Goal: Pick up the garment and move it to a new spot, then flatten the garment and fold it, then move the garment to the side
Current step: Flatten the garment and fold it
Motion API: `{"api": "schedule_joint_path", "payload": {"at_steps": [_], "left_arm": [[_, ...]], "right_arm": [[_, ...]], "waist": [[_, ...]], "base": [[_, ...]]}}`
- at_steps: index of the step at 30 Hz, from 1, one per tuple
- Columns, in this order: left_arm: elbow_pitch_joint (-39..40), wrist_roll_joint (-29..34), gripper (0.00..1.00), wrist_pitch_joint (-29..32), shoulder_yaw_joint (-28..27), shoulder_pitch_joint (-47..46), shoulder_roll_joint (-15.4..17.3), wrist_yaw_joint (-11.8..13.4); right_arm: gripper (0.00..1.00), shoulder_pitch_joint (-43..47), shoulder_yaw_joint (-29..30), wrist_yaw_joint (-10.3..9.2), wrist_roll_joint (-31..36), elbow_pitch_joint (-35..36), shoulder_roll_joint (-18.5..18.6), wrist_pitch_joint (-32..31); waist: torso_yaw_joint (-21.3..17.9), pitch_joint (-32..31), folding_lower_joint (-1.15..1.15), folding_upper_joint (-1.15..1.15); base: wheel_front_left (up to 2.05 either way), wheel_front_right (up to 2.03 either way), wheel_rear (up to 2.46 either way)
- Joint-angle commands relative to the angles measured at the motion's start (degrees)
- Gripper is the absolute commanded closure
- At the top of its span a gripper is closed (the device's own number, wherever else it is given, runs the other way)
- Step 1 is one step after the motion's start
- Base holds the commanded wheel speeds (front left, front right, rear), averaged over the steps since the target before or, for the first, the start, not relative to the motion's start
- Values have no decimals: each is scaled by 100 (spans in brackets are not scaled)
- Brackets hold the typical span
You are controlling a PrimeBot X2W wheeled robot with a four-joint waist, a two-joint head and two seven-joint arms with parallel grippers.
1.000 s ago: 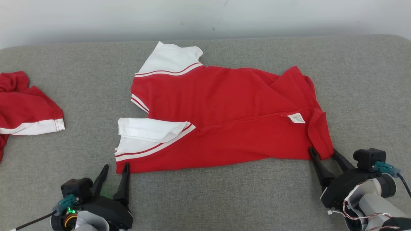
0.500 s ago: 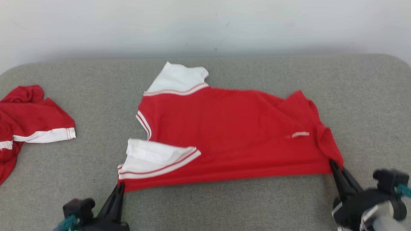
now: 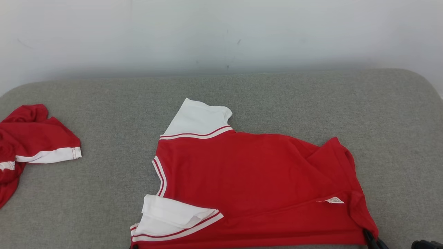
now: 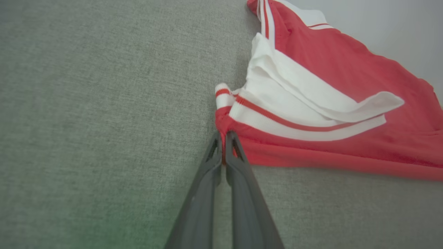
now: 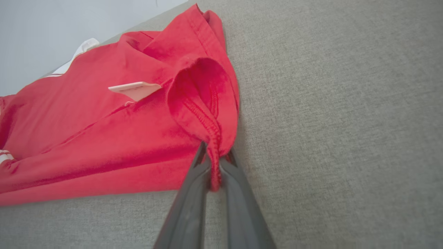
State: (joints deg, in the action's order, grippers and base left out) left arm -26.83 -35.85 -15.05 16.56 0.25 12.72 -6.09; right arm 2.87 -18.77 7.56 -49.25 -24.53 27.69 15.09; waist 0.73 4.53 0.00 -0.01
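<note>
A big soft grey pad (image 3: 86,207) lies flat and wide, with a rough woven cloth cover and round corners at the back. Behind it stands a plain pale wall (image 3: 221,27) with a few tiny dark marks (image 3: 238,42). A soft shadow (image 3: 138,71) runs where the wall meets the pad. The light is bright and even.

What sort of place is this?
Probably a lab or test station for garment folding: a bare white wall, a grey fabric-covered surface, a red shirt spread on it, and a second red garment nearby.
</note>
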Motion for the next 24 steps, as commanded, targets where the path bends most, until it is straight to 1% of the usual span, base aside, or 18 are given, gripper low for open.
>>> {"api": "schedule_joint_path", "payload": {"at_steps": [1,2,3,4,5,6,10,15,20,24], "left_arm": [[-68,-61,100,-13,-19,32,-2,4],[-68,-61,100,-13,-19,32,-2,4],[-94,-56,100,-13,-34,4,-7,14],[-97,-34,56,-13,-62,-24,-16,30],[-82,8,18,-13,-95,-37,-21,39],[-50,32,0,-14,-143,-40,-35,44],[221,159,0,-14,-390,82,-73,49],[872,427,0,-14,-946,203,-161,52],[1658,1212,0,-14,-1605,285,-405,26],[2056,1942,0,-14,-1899,376,-611,-9]], "right_arm": [[100,-16,35,-16,-5,-41,-60,12],[100,-16,35,-16,-5,-41,-60,12],[87,-37,38,-16,12,-62,-77,12],[22,-74,52,-16,53,-46,-95,12],[0,-92,60,-16,64,-34,-126,12],[0,-99,70,-15,80,-4,-145,11],[0,-75,291,-15,223,251,-158,9],[0,30,764,-15,598,727,-275,8],[0,40,1301,-15,1167,1131,-632,9],[0,104,1697,-15,1750,1406,-1013,8]], "waist": [[-15,-12,0,1],[-15,-12,0,1],[-18,-20,0,1],[-19,-30,0,1],[-18,-40,0,1],[-16,-54,0,1],[1,-110,0,1],[38,-183,0,1],[61,-247,0,1],[68,-292,0,1]], "base": [[0,0,0],[0,0,0],[0,0,0],[0,0,0],[0,0,0],[0,0,0],[0,0,0],[0,0,0],[0,0,0],[0,0,0]]}}
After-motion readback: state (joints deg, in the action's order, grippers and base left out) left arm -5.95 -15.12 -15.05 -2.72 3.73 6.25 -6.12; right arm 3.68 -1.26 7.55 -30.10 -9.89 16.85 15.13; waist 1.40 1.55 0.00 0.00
